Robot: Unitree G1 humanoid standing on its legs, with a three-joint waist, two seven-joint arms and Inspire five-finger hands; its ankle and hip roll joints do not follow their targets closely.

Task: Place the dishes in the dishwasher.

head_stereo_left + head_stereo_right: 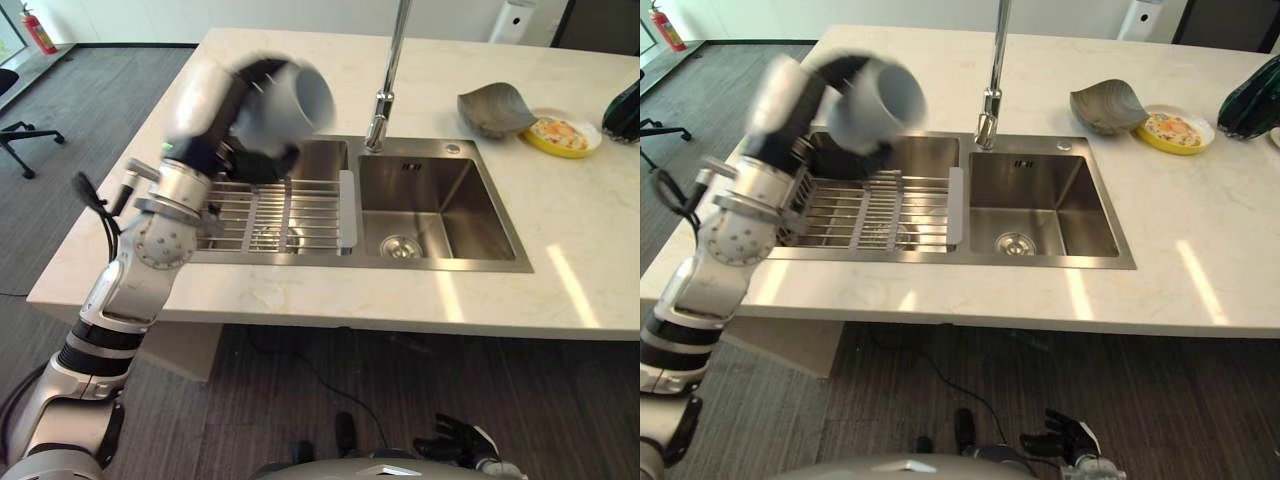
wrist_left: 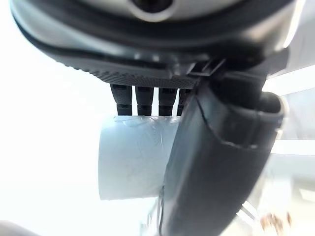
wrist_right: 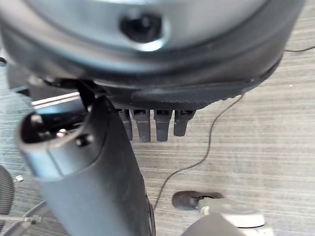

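Fire extinguisher, red, stood on grey carpet floor at far left, with dark swivel-chair base nearby. Left hand raised above left part of pale marble desk, fingers and thumb curled round pale grey cylindrical cup; cup gripped clear of the desk, open mouth turned toward the tap, over the left sink basin. Below it, metal wire drying rack laid across the left basin of the stainless steel double sink, with a grey end piece at the divider. Tall chrome tap rose behind the sink between the two basins. Round drain seen in the bare right basin. Further right on the desk, grey shell-shaped bowl, touching or overlapping a yellow round plate with a patterned centre; which of the two, cannot tell. Dark green object at the right edge, just beside the plate. Right hand hung low over the carpet, well below the desk edge, fingers relaxed and loosely bent, holding nothing.
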